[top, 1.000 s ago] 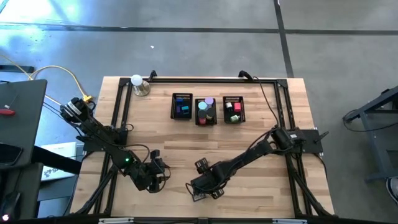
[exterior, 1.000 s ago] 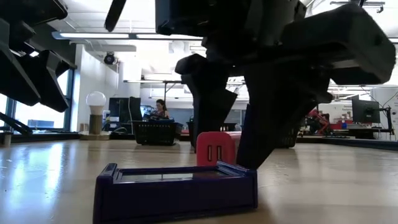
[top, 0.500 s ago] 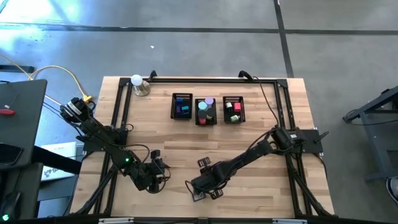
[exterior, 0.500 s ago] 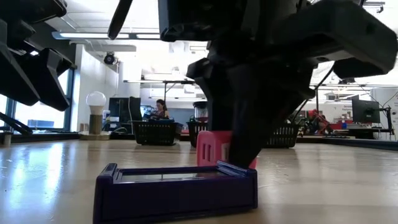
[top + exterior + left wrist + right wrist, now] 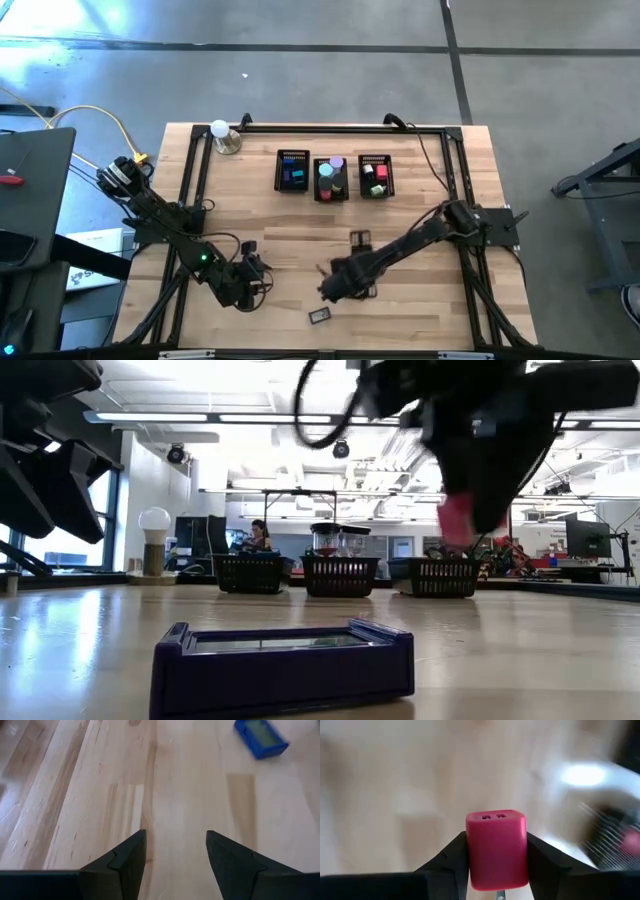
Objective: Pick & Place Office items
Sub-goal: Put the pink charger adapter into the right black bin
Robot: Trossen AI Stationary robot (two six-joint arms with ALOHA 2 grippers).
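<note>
My right gripper [image 5: 497, 870] is shut on a pink block [image 5: 496, 847] with two slots in its end face. In the low view the block [image 5: 455, 522] hangs in the air under the gripper [image 5: 470, 470], which the high view puts over the near middle of the table [image 5: 333, 287]. A flat purple-blue block [image 5: 283, 668] lies flat on the wood near the table's near edge [image 5: 320, 316] and also shows in the left wrist view [image 5: 261, 737]. My left gripper [image 5: 175, 855] is open and low over bare wood, left of that block [image 5: 260, 280]. My right gripper pinches the pink block between its two fingers [image 5: 451, 862], one on each of two opposite side faces [image 5: 472, 857]. The slotted end face [image 5: 496, 816] points away from the wrist. The block is lifted clear of the table and sticks out below the gripper in the low view.
Three black mesh bins stand in a row toward the far edge [image 5: 292, 172] [image 5: 331, 178] [image 5: 375, 176], with coloured pieces inside. A white ball on a metal base [image 5: 222, 135] stands at the far left corner. A black frame [image 5: 330, 128] rims the table. A person sits in the room beyond [image 5: 260, 535].
My right gripper has closed on the pink block, which stood on the table just behind the purple-blue block, and has risen with it. It has moved toward the far edge and a little to the right. The pink block is now lifted clear; the purple-blue block has stayed put.
</note>
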